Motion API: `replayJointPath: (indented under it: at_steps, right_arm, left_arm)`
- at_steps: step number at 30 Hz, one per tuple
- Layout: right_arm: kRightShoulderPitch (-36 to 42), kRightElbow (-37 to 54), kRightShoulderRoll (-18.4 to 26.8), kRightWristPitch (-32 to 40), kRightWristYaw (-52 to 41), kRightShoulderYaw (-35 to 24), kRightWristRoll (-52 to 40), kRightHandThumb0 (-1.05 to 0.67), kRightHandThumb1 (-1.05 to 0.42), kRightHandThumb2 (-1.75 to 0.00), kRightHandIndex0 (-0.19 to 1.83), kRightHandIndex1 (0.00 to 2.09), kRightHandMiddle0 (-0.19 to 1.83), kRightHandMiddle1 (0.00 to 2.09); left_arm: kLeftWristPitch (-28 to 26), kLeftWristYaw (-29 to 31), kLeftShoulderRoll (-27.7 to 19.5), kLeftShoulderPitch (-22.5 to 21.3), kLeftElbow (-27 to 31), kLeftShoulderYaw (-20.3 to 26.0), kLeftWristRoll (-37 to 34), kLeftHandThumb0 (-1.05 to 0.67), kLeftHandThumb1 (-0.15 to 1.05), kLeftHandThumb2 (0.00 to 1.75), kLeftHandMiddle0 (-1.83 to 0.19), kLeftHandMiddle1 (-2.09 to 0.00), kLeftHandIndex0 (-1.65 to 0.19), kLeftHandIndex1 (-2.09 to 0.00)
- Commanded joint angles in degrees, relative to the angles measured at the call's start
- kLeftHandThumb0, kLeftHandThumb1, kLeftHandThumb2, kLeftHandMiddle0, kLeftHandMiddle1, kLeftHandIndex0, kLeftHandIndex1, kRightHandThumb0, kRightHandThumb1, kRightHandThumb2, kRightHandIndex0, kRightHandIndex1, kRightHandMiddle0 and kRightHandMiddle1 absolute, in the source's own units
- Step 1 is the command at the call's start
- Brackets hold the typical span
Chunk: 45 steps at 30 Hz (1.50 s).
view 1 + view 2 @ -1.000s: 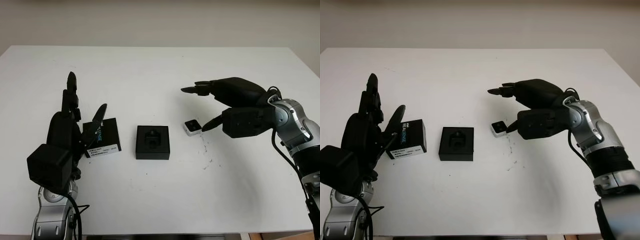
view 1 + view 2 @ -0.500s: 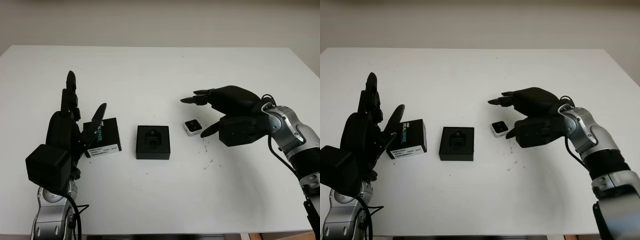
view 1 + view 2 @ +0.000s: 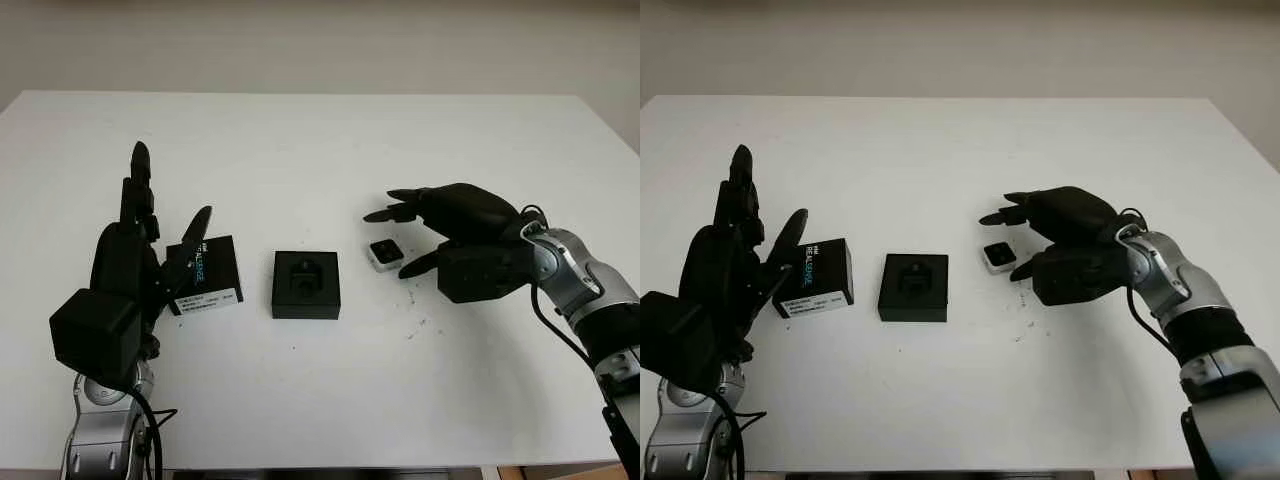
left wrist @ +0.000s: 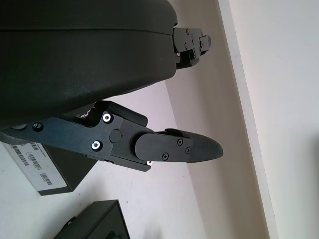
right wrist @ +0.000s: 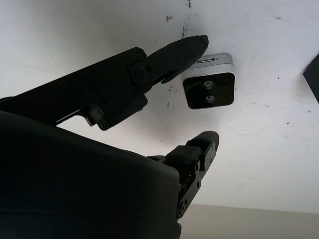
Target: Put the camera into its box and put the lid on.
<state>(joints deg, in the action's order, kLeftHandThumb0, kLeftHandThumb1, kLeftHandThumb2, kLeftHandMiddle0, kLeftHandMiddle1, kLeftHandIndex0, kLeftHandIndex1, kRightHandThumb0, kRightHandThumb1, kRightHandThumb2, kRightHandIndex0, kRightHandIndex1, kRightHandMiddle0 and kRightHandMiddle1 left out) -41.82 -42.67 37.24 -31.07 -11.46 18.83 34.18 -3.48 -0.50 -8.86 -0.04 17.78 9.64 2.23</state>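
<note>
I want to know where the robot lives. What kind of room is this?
Probably a lab or test room, not a home. A plain white table stands against a bare wall, and on it are a small camera, its open black box and the lid, between the robot's two black hands.

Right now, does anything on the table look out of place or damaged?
Nothing looks damaged. The one oddity is a scatter of small dark marks on the white table, just beside the camera under the open right hand. The box and lid sit flat.
</note>
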Motion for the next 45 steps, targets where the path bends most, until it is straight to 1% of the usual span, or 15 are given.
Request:
replayJointPath:
  at_steps: [1,5,14,23,26,30,42,43,45]
  right_arm:
    - [0.4,-0.6,0.2,-0.8,0.9,0.0,-0.1,-0.53,-0.85,-0.05,0.28,0.07,0.56,0.16]
    - [0.3,-2.3,0.1,-1.9,2.5,0.0,0.0,-0.52,-0.85,-0.05,0.3,0.08,0.6,0.18]
    - [0.9,-4.5,-0.8,-0.8,4.4,0.0,-0.2,-0.48,-0.86,-0.05,0.32,0.07,0.66,0.22]
    - [1.5,-10.2,-3.3,-0.4,5.9,-0.2,-2.2,-0.45,-0.88,-0.06,0.34,0.07,0.68,0.28]
    - [2.0,-11.4,-4.6,-0.2,4.7,-1.0,-4.7,-0.43,-0.89,-0.06,0.35,0.07,0.7,0.3]
    - [2.7,-12.4,-5.8,-0.3,3.2,-1.9,-7.1,-0.47,-0.9,-0.06,0.34,0.06,0.68,0.32]
    - [3.6,-12.0,-6.3,-0.2,-0.2,-2.7,-10.2,-0.49,-0.89,-0.05,0.33,0.06,0.63,0.4]
    - [3.6,-12.1,-6.3,-0.4,-0.4,-2.9,-10.3,-0.48,-0.89,-0.05,0.34,0.06,0.64,0.42]
    - [3.4,-12.2,-6.4,-0.8,-0.6,-3.1,-10.5,-0.49,-0.89,-0.05,0.34,0.06,0.59,0.56]
  left_arm:
    - [0.3,0.0,-0.2,-0.2,-0.1,0.1,0.0,-0.53,1.05,0.29,0.11,-0.05,0.09,-0.05]
    - [0.2,0.0,-0.1,-0.3,0.1,0.1,-0.1,-0.53,1.05,0.28,0.11,-0.05,0.09,-0.06]
    - [0.4,-0.1,-0.1,-0.6,-0.2,0.2,-0.2,-0.52,1.05,0.28,0.1,-0.05,0.09,-0.05]
    - [-0.2,-0.2,-0.1,-0.4,0.1,-0.2,0.4,-0.54,1.05,0.27,0.1,-0.05,0.08,-0.06]
    - [-0.2,-0.2,-0.2,-0.2,0.3,-0.2,0.6,-0.53,1.05,0.27,0.1,-0.06,0.07,-0.06]
    - [-0.3,0.2,-0.4,-0.2,0.3,-0.1,0.3,-0.54,1.05,0.28,0.11,-0.05,0.08,-0.05]
    - [-0.6,-0.4,0.0,-0.5,-0.1,-0.2,0.7,-0.53,1.05,0.28,0.11,-0.05,0.08,-0.06]
    - [-0.6,-0.4,-0.1,-0.6,-0.1,-0.2,0.7,-0.53,1.05,0.28,0.11,-0.05,0.08,-0.05]
    - [-0.4,-0.2,-0.1,-0.6,-0.2,-0.1,0.5,-0.53,1.05,0.28,0.12,-0.05,0.09,-0.05]
